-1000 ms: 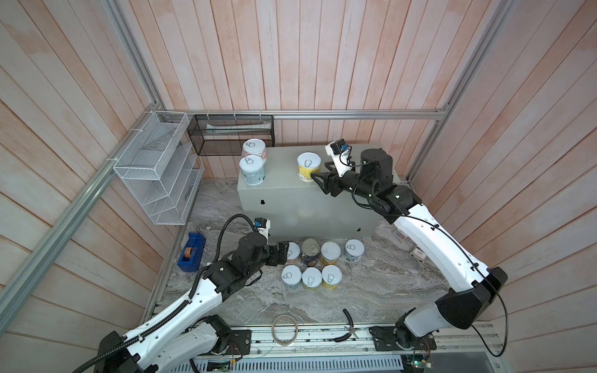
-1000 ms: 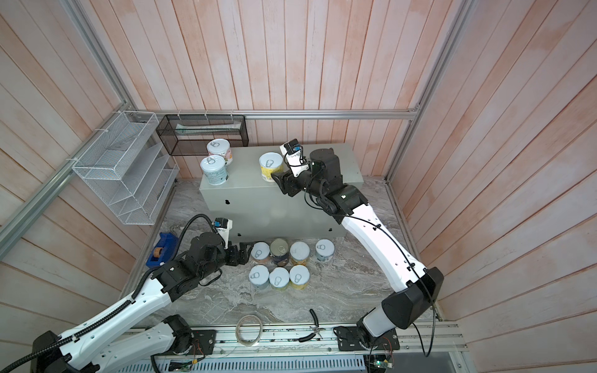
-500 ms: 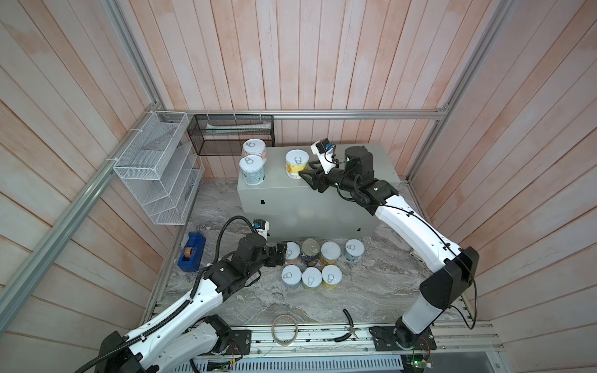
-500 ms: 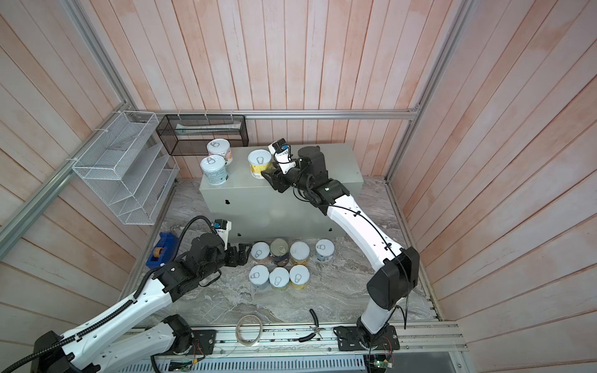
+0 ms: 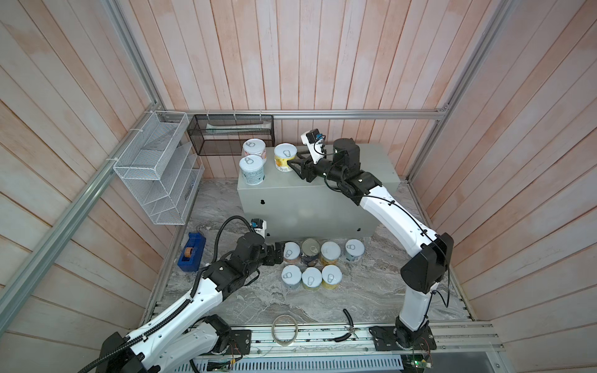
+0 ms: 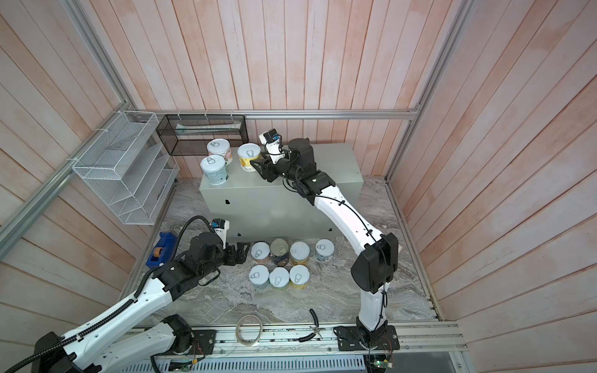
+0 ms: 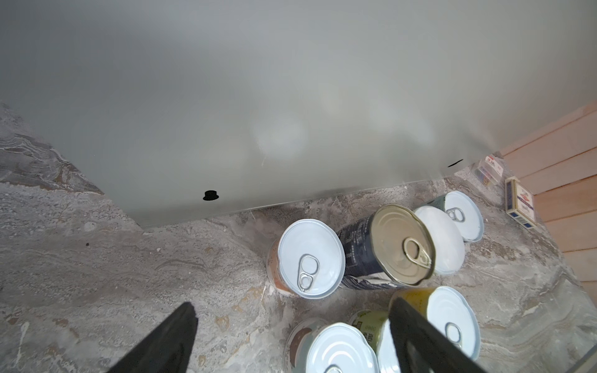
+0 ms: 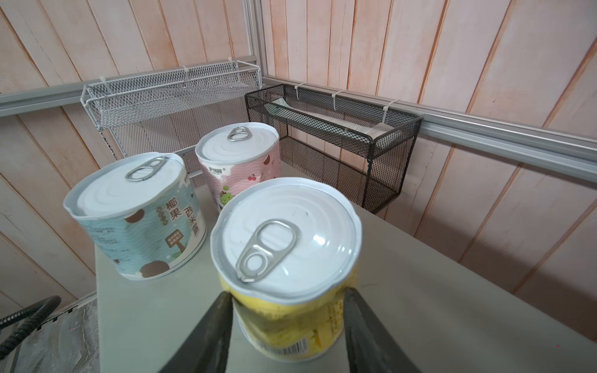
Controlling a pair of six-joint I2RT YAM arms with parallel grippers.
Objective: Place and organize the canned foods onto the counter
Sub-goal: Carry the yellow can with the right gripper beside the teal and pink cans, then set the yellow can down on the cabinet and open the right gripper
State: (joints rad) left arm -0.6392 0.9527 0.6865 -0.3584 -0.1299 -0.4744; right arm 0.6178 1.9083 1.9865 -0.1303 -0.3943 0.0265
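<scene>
On the left end of the pale grey-green counter stand a teal can, a pink can and a yellow can. My right gripper is shut on the yellow can, one finger pressed to each side. Several more cans stand on the marble floor before the counter, among them an orange-labelled can and a taller navy can. My left gripper hangs open just left of them, holding nothing.
A white wire rack and a black mesh basket hang on the walls by the counter's left end. A blue tape dispenser lies at the floor's left, a tape ring and pliers at the front. Small boxes lie by the right wall.
My right arm has carried the yellow can leftward along the counter top, to beside the pink and teal cans. The left arm has stayed where it was.
</scene>
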